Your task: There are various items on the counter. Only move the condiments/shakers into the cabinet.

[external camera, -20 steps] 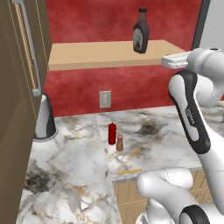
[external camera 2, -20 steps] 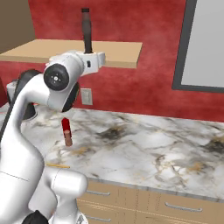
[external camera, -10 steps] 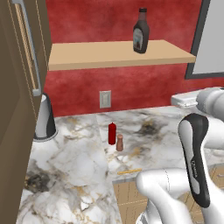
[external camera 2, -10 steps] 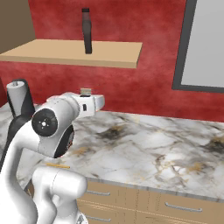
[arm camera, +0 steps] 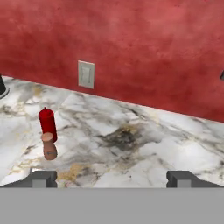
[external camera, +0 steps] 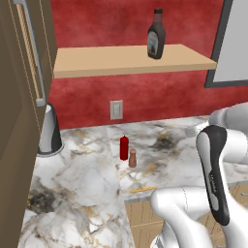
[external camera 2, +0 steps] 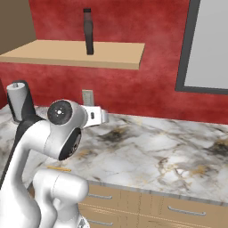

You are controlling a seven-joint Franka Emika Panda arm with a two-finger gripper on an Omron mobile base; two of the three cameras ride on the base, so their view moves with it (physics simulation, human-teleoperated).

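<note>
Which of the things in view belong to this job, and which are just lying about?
Job: sauce bottle on the cabinet shelf; red bottle and shaker on the counter.
Lying about: cone appliance, orange stick, wall outlet.

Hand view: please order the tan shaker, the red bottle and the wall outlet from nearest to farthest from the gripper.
Gripper, jaws wide open and empty:
1. Tan shaker, on the counter, left of the jaws.
2. Red bottle, just behind the shaker.
3. Wall outlet, on the red wall beyond.
</note>
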